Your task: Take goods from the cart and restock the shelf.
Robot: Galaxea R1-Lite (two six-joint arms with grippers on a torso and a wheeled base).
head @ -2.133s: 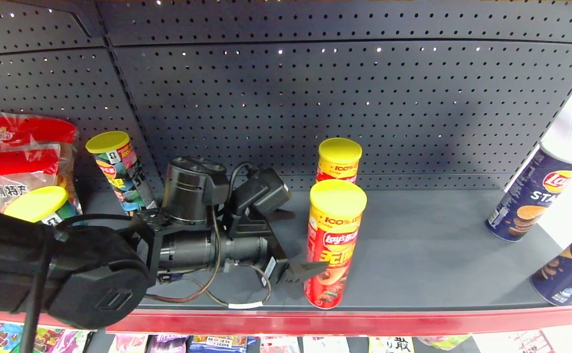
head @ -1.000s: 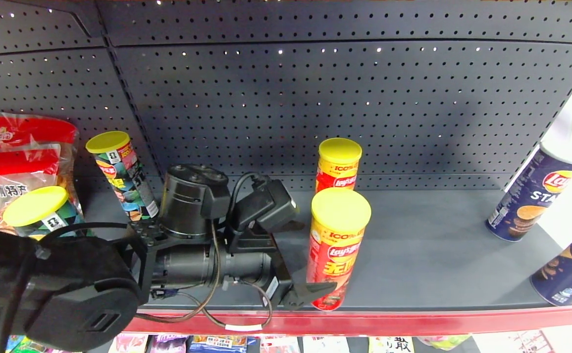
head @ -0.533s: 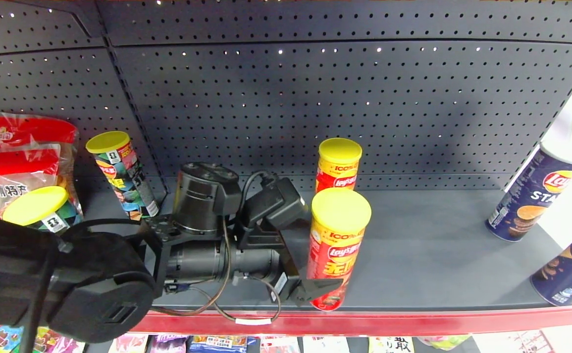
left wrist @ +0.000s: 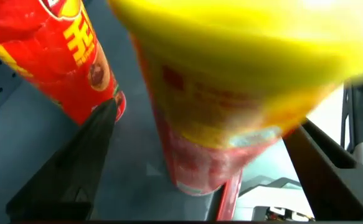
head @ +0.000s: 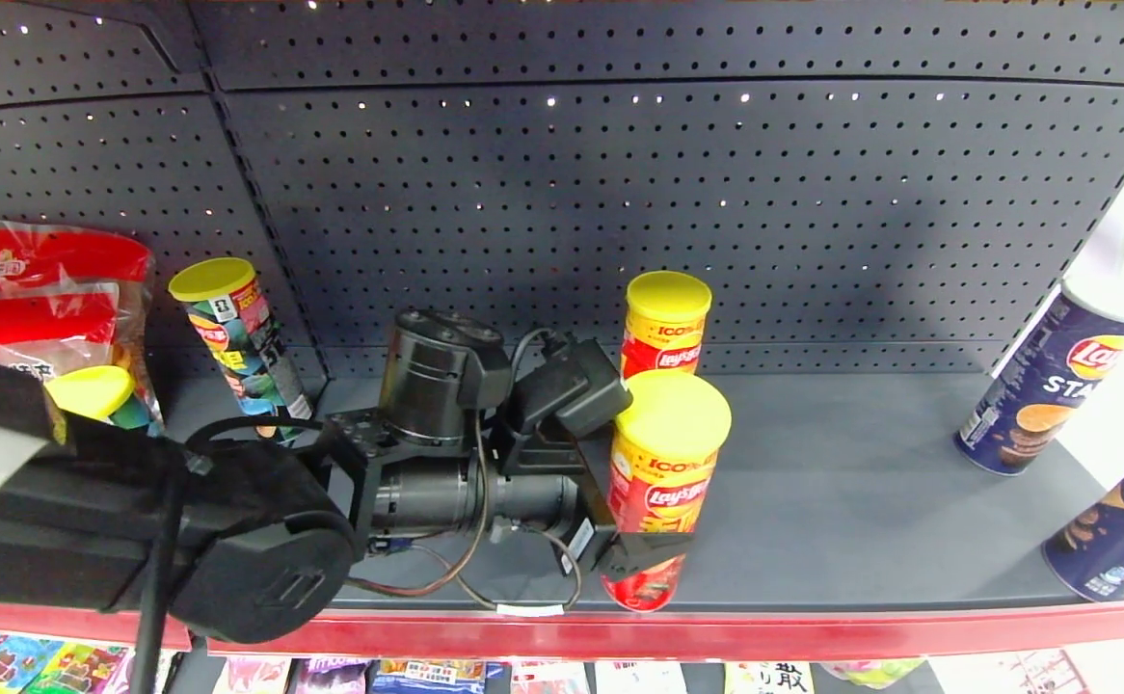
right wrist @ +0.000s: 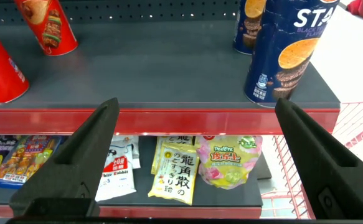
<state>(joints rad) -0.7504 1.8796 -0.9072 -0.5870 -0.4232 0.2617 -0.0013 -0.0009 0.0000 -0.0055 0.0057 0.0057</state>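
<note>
Since our left end effector [left wrist: 203, 122] sits open around the red can [head: 664, 467], we're probably about to grasp it; next, close without tipping it.

The front red can [head: 663, 492] bears a round logo over large yellow characters, and a short line with a percent figure sits just under its lid. The rear red can [head: 663, 333] shows the same marks. A small white sticker with dark print sits on the patterned can [head: 239, 337]. White characters stand on the red bags [head: 32, 318]. The blue can [head: 1044, 386] has a round logo above white capitals. Below the shelf's red front edge [right wrist: 169, 121], the packets [right wrist: 175, 171] bear dark characters.
</note>
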